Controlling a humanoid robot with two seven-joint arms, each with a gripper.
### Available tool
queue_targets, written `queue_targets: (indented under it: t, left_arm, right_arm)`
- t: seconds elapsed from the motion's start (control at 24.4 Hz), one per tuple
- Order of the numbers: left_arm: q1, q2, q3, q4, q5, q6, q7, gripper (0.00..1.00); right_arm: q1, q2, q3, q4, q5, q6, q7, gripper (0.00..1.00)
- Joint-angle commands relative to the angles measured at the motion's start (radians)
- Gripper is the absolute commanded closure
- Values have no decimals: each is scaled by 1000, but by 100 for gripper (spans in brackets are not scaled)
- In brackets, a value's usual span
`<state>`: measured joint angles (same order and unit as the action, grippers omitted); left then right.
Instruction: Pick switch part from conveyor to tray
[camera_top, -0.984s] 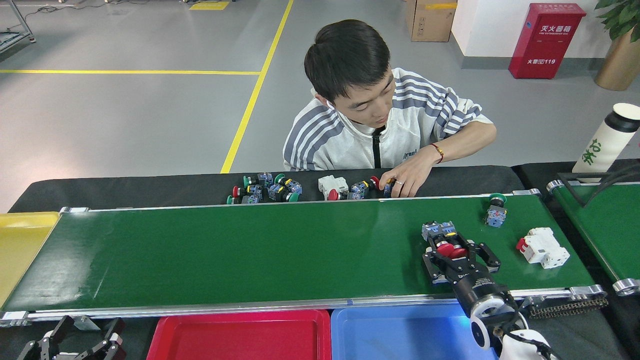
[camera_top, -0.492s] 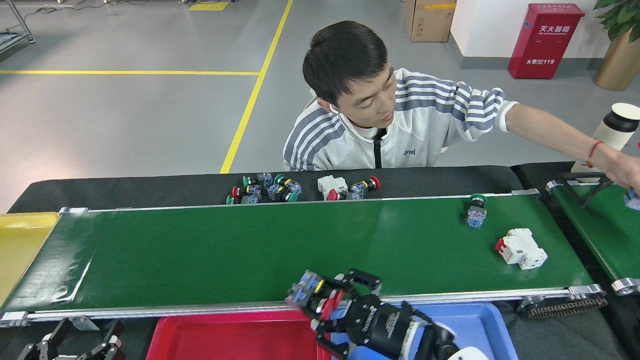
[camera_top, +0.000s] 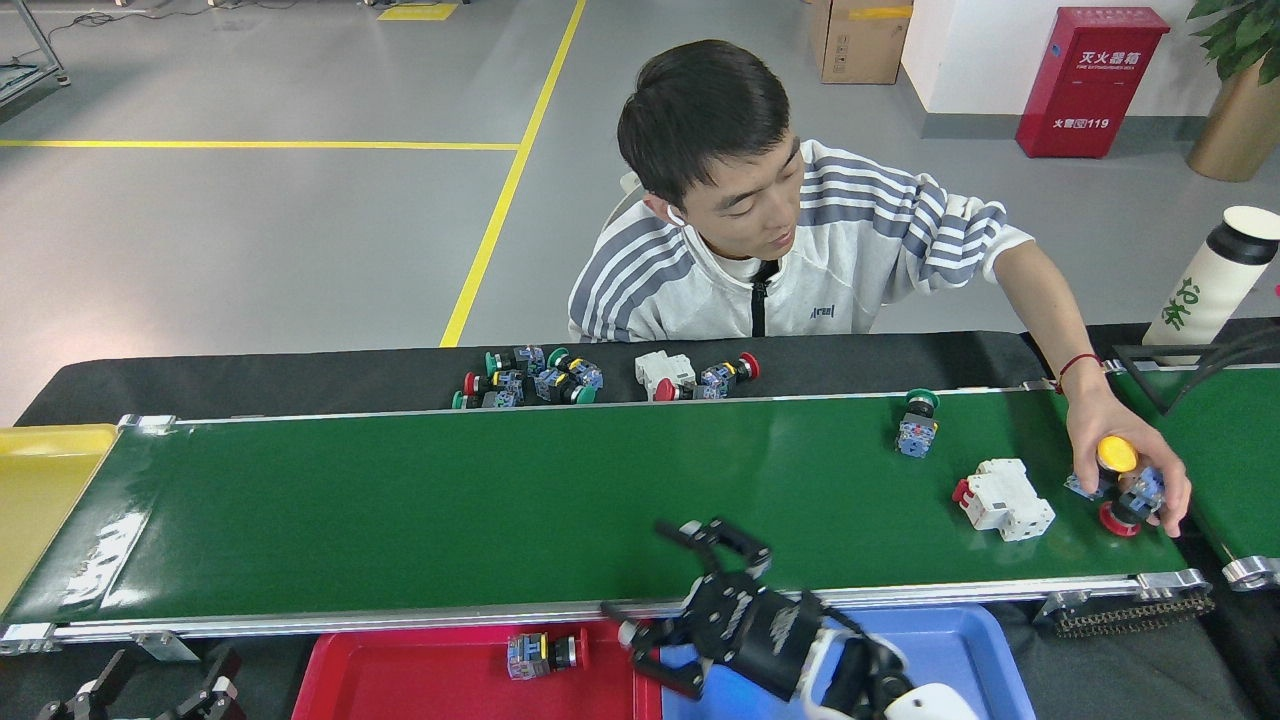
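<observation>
A switch part (camera_top: 541, 655) with a blue body and red cap lies on its side in the red tray (camera_top: 400, 680), near the tray's right end. Just right of it my right gripper (camera_top: 668, 592) hangs open and empty over the conveyor's near rail, above the seam between the red and blue trays. On the conveyor (camera_top: 480, 500) ride a green-capped switch (camera_top: 915, 425) and a white breaker (camera_top: 1003, 498) toward the right end. My left gripper (camera_top: 150, 695) shows only as dark finger parts at the bottom left edge.
A person leans over the far side; a hand (camera_top: 1125, 470) holds yellow- and red-capped switches on the belt's right end. Loose switch parts (camera_top: 530, 378) lie behind the belt. A blue tray (camera_top: 950, 650), yellow bin (camera_top: 40, 480), smaller belt (camera_top: 1220, 450) and bottle (camera_top: 1215, 275) surround it.
My right gripper carried the switch from the belt to the red tray, opened and let it drop in. Belt parts drifted left. The person's hand came down onto the belt's right end.
</observation>
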<state>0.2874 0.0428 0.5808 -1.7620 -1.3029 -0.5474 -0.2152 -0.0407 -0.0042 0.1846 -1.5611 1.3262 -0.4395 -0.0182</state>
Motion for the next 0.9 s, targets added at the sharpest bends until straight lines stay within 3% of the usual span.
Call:
queue_targets:
  t: [0.0, 0.12, 0.29, 0.45, 0.57, 0.7, 0.86]
  left_arm:
    - [-5, 12, 4, -13, 4, 1, 33, 0]
    - [-2, 22, 5, -13, 2, 0, 33, 0]
    - [-1, 23, 28, -10, 1, 1, 36, 0]
    - [-8, 9, 28, -13, 1, 7, 36, 0]
    - [-8, 12, 30, -13, 1, 7, 36, 0]
    - [-10, 14, 30, -13, 5, 4, 37, 0]
    - [-11, 19, 28, -13, 10, 1, 37, 0]
  right_arm:
    - [87, 23, -93, -94, -5, 159, -13, 0]
    - [310, 32, -160, -212, -5, 303, -60, 0]
    - [383, 32, -226, -185, -5, 404, -138, 0]
    - [318, 32, -229, -158, -1, 443, -131, 0]
    - [245, 27, -220, -145, 10, 447, -60, 0]
    - [137, 20, -172, -63, 42, 452, -3, 0]
    - [61, 12, -163, 6, 74, 452, 26, 0]
